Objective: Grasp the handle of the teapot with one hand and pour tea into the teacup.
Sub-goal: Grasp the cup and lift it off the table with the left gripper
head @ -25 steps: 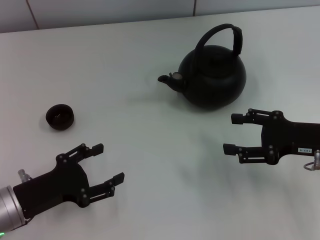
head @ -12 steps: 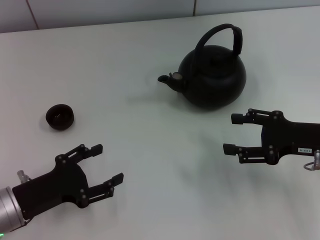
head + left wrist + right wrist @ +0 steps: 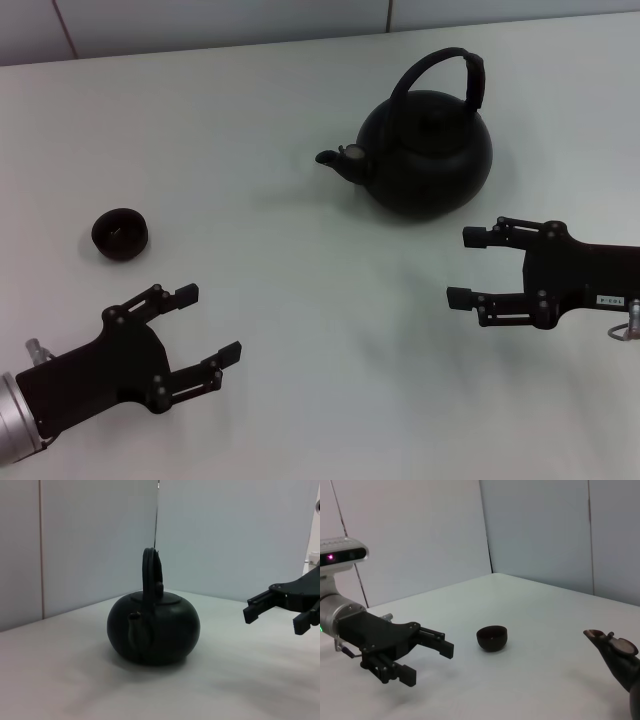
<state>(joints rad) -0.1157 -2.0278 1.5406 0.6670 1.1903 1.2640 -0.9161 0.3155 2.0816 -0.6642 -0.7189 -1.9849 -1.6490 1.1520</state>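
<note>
Just beyond the gaping right tool (image 3: 467, 267) sits the teapot (image 3: 428, 153); teacup (image 3: 121, 233) far left.

Left gripper (image 3: 207, 324) slightly farther back.

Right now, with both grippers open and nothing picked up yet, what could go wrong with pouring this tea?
1. The handle is a narrow arch; the open right gripper waits below the teapot and could knock it.
2. The teacup is small and sits far from the spout, so the pour may miss.
3. The open left gripper near the teacup could bump it.
</note>
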